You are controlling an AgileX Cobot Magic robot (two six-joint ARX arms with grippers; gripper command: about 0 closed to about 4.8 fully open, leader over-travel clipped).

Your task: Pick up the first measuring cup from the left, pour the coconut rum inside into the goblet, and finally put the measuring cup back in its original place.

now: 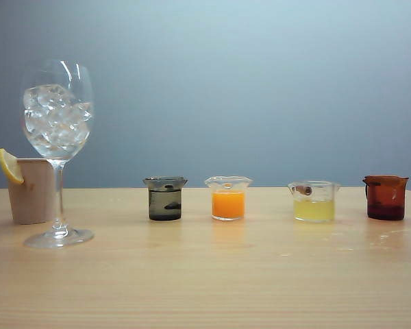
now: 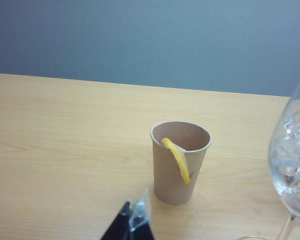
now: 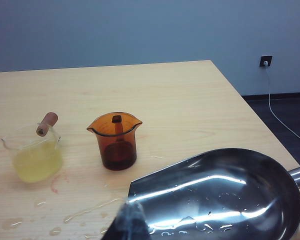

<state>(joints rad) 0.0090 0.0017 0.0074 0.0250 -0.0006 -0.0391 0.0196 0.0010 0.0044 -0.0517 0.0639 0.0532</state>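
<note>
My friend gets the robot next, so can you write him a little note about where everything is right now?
Left gripper: tips look closed, holding nothing, near the beige cup with the lemon wedge.
Right gripper: shut, beside a metal scoop; I cannot tell if it grips it.
The first measuring cup, the grey-green one, stands on the table, first in the row of four cups. The goblet full of ice stands left of it.
Done: nothing yet.
Left: lift that cup, pour the rum into the goblet, put the cup back.
</note>
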